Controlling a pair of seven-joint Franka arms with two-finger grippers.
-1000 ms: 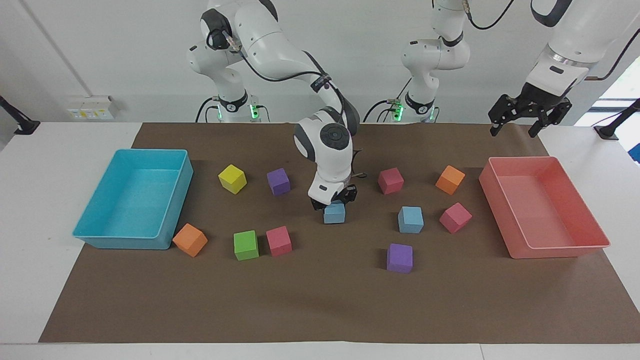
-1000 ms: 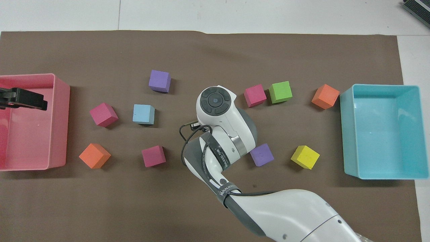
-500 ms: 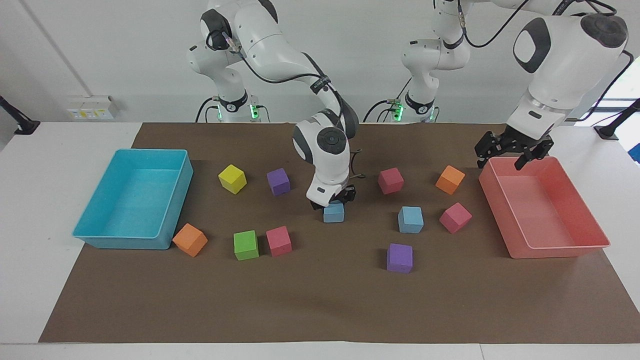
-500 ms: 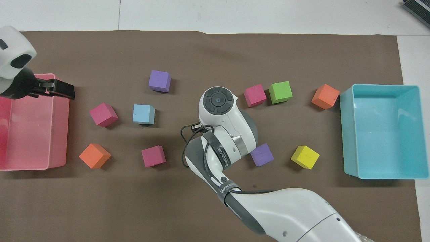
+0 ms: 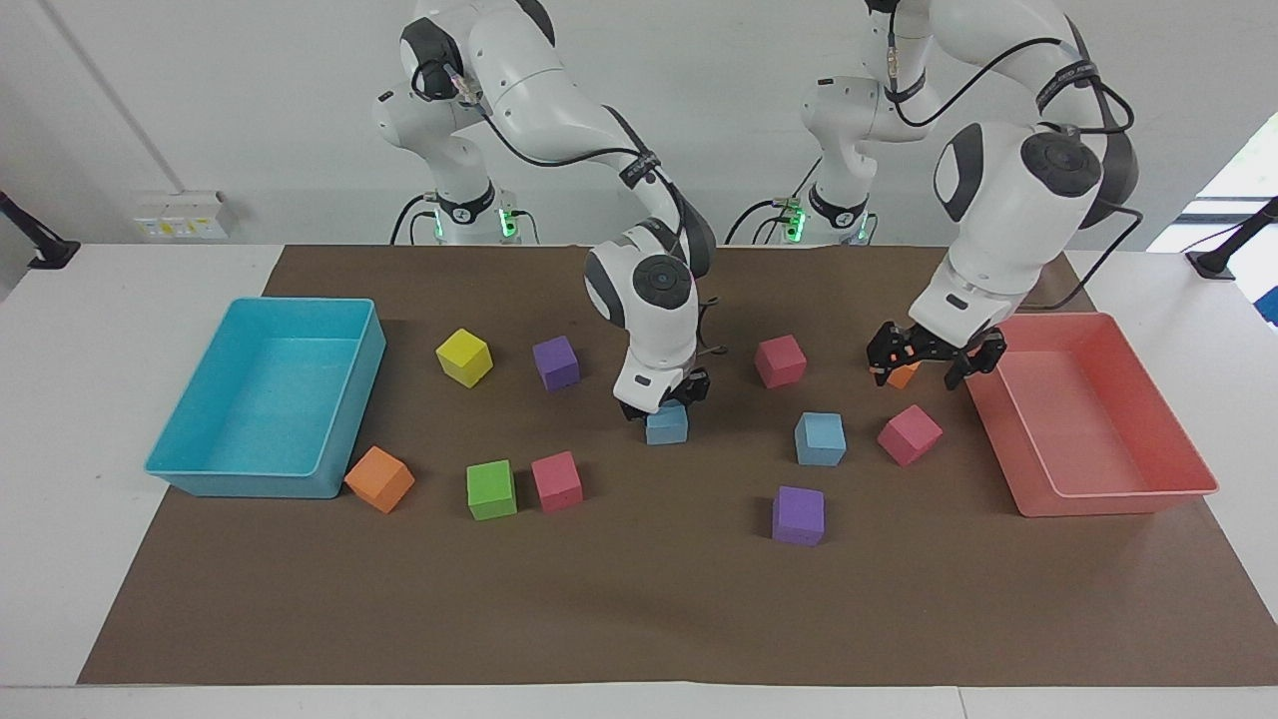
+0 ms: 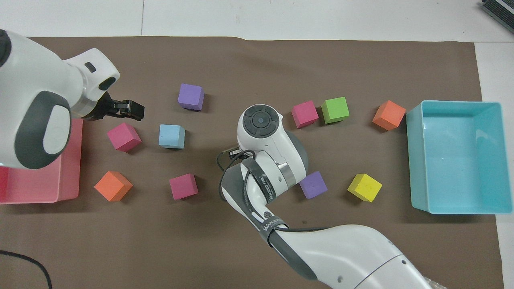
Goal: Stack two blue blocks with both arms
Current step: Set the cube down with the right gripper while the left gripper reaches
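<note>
One blue block rests on the brown mat at mid-table. My right gripper stands straight down on it, shut on its top. In the overhead view the right wrist hides both that block and the gripper. The other blue block sits free toward the left arm's end. My left gripper hangs open in the air near the magenta cube, beside the pink tray. It holds nothing.
A cyan tray stands at the right arm's end. Scattered cubes: yellow, two purple, magenta, green, red-pink, orange.
The left arm has swung down from above the pink tray's end and in toward the cubes, gripper still open. The right gripper and its blue block have barely shifted.
</note>
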